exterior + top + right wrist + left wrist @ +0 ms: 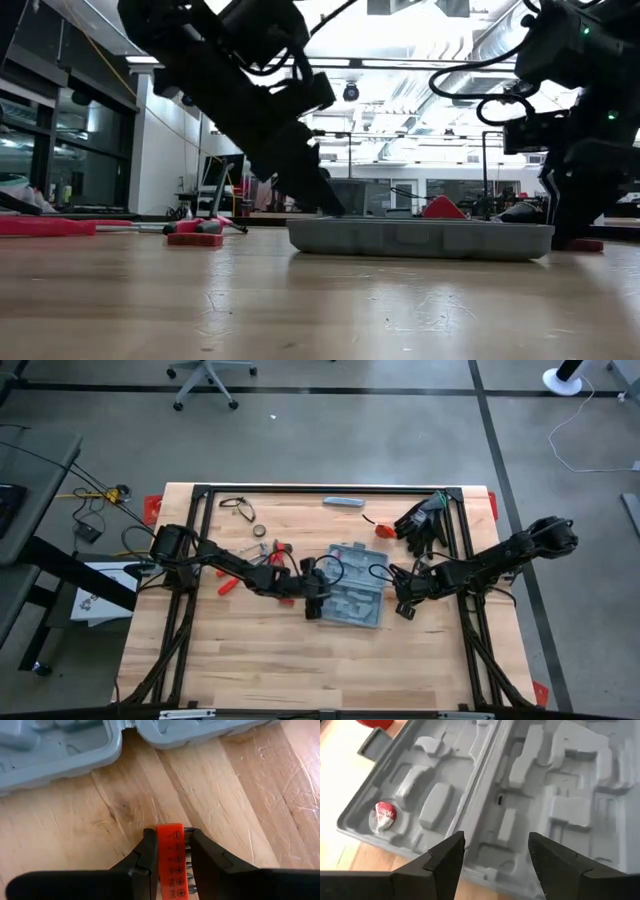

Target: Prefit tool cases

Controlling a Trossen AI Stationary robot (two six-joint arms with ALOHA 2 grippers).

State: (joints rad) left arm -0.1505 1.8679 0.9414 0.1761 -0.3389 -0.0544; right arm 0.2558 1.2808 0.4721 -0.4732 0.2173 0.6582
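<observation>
The blue-grey tool case [352, 598] lies wide open and flat on the wooden table, both moulded halves facing up [530, 780]. One slot holds a small round red piece [384, 813]. My left gripper [496, 845] stands open over the case's left edge [315, 600], slanting down; I cannot tell if a fingertip touches the rim. My right gripper [172, 837] is just right of the case [403, 605], shut on an orange-red strip printed with screw-head marks. My right gripper pinches the orange-red strip [169, 851] by its two long edges between the two fingers. The fingers come steeply from above and stand across the strip, which lies flat on the table. In the low view it shows at table-top level.
Black gloves [425, 520] and a small red tool [383, 530] lie at the far right. A slim grey bar [343, 502] lies at the far edge. Red-handled tools [228, 586] and small parts [278, 548] lie left of the case. Bare wood [330, 670] spreads along the near side.
</observation>
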